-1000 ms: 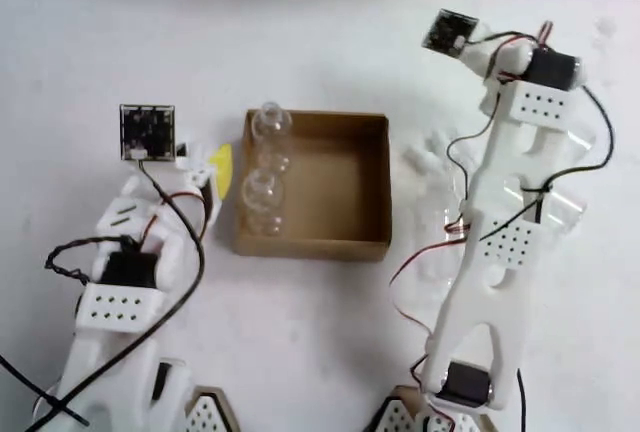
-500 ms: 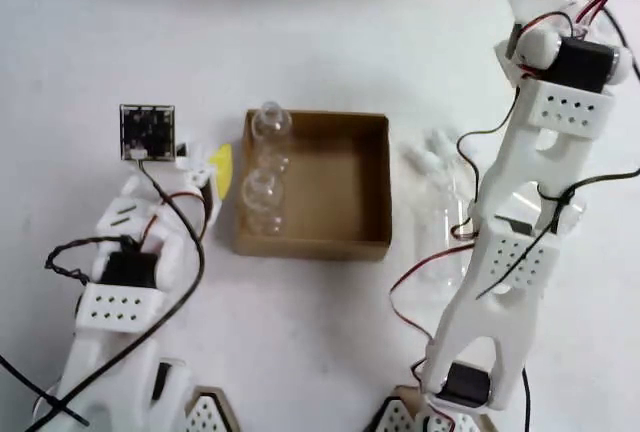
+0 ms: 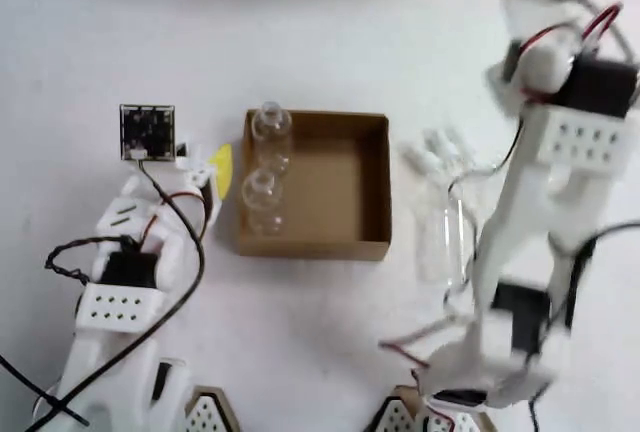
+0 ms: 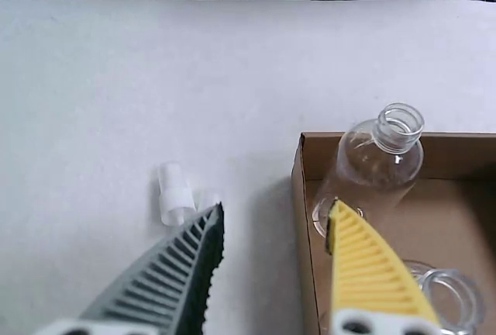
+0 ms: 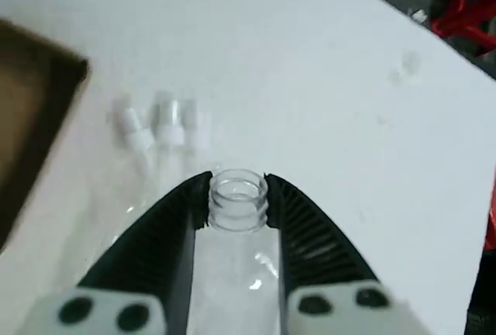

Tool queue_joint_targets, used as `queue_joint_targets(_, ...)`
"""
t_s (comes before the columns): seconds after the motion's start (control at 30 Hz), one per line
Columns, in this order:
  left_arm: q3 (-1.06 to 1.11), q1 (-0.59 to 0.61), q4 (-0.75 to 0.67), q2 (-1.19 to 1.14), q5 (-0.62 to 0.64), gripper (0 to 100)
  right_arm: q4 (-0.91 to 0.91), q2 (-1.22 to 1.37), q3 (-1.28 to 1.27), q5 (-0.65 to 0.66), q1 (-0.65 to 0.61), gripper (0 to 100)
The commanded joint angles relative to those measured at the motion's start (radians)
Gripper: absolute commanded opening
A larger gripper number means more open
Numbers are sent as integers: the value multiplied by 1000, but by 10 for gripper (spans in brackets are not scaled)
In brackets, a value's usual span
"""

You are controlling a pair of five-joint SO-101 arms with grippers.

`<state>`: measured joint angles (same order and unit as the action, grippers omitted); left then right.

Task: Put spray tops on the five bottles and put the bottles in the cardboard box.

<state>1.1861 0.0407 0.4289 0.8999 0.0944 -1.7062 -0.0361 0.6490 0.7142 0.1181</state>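
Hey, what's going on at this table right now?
The right gripper is shut on the neck of an uncapped bottle, to the right of the box. The left gripper is open beside the box, with a spray top on the table near it. Two bottles sit in the box, both without tops. More spray tops lie on the table right of the box.
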Motion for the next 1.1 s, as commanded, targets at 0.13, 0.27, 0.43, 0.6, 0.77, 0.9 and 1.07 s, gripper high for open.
queue_joint_targets(0.13, -9, 38, -28, 25, 12, 207, 243, -573, -539, -173, -96, 16)
queue_joint_targets(0.27, -9, 36, -28, 27, 12, 207, 463, -769, -810, -328, -113, 20)
queue_joint_targets(0.43, -9, 35, -28, 27, 12, 207, 615, -932, -1083, -339, -225, 21)
queue_joint_targets(0.6, -9, 35, -28, 27, 12, 207, 714, -1024, -1250, -350, -331, 17)
queue_joint_targets(0.77, -9, 33, -28, 27, 12, 207, 862, -1067, -1389, -460, -378, 17)
queue_joint_targets(0.9, -11, 33, -28, 27, 11, 207, 1036, -1072, -1528, -539, -397, 19)
queue_joint_targets(1.07, -11, 33, -28, 27, 11, 207, 1267, -1073, -1703, -545, -460, 21)
